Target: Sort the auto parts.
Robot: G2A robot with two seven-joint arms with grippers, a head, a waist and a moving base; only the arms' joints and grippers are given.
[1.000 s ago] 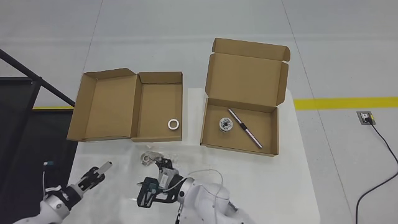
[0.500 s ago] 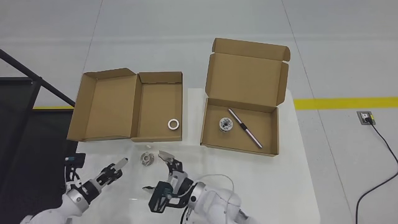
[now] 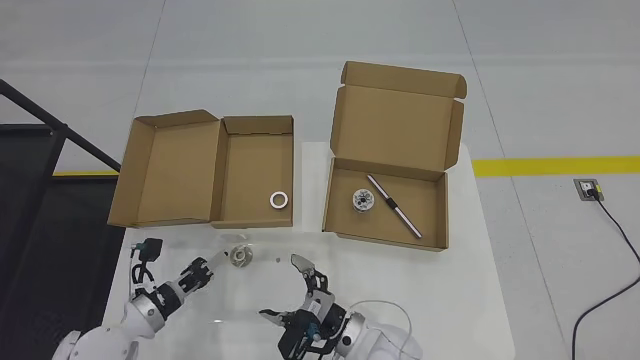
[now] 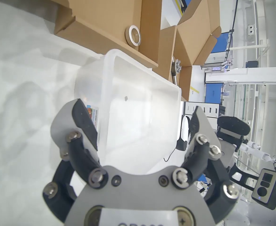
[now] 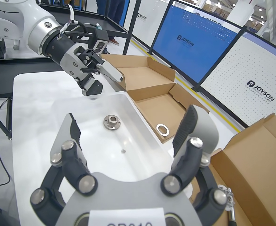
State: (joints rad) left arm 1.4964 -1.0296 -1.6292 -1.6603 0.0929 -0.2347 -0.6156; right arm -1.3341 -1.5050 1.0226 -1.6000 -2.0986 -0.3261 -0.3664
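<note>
A clear plastic bin [image 5: 130, 142] stands on the white table in front of the two cardboard boxes. A small metal flanged hub [image 5: 112, 121] lies in it, also seen as hub [image 3: 240, 255]. My right gripper [image 5: 130, 128] hovers open over the bin's near end with nothing between its fingers. My left gripper [image 5: 106, 82] is open at the bin's far end, close to the rim. The left gripper [image 4: 138, 121] faces the bin [image 4: 140, 109], one finger beside its labelled outer wall. In the top view the left gripper [image 3: 203, 273] and right gripper [image 3: 290, 292] flank the hub.
The left box [image 3: 255, 165] holds a metal ring [image 3: 279, 198]. The right box [image 3: 385, 215] holds a gear-like part [image 3: 362, 198] and a metal rod [image 3: 392, 203]. A black rack stands left of the table.
Both grippers have shifted to the right along the table's front. The left one has come close to the bin's end. The hub has shifted slightly to the right.
</note>
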